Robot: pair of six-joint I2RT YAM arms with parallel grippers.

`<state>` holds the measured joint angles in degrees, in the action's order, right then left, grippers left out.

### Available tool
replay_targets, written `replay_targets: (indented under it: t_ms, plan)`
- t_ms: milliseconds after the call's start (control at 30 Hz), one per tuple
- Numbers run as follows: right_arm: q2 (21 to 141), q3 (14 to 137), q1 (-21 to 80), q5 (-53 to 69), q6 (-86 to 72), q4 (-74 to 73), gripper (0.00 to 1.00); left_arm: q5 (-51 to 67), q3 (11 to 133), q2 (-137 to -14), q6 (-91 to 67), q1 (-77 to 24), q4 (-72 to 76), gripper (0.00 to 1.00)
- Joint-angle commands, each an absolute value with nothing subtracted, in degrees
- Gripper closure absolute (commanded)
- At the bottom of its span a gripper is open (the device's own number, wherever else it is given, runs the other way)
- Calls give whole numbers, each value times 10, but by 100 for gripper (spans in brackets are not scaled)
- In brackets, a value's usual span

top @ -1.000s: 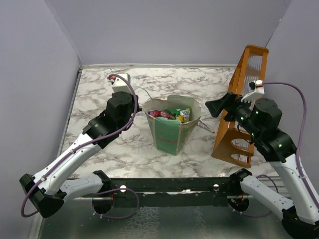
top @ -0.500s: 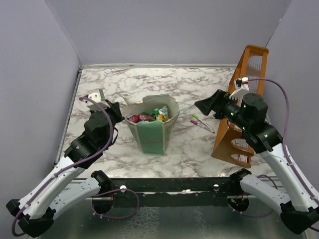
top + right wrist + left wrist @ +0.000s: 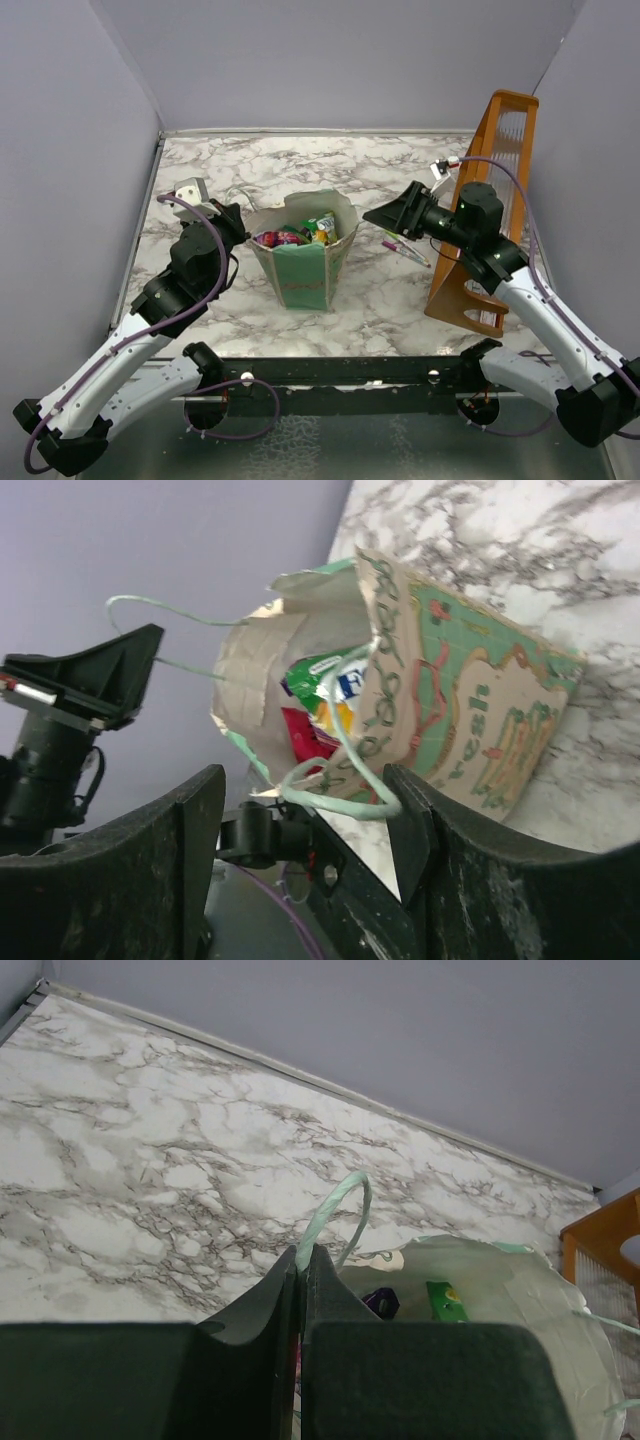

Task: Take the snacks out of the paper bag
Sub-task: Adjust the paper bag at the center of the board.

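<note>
On marble table (image 3: 400, 300), paper bag (image 3: 303, 275) upright, mouth up

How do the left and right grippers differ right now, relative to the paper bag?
The left gripper is shut, pinching the loop handle of the paper bag at its left side; the right gripper is open and holds nothing. The left gripper touches the bag; the right gripper hangs off its right side, apart from it. Both point toward the bag's mouth.

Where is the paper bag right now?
In the top view the paper bag stands mid-table, between the left end effector at its left rim and the right end effector, with the wooden rack farther right.
</note>
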<state>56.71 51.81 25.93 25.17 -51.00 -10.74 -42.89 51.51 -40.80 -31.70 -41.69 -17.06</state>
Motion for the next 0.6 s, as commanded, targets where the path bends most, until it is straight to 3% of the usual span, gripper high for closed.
replay_targets:
  t_ms: [0,333,567]
  plan:
    - [571,505,263,295,-574,-5,37,-431,531,-404,-324,-415,-137,100]
    - [584,449,263,287,-669,117,55,-421,535,-402,-326,-415,-144,100]
    - [601,434,263,294,-703,172,55,-422,536,-398,-325,-415,-146,100]
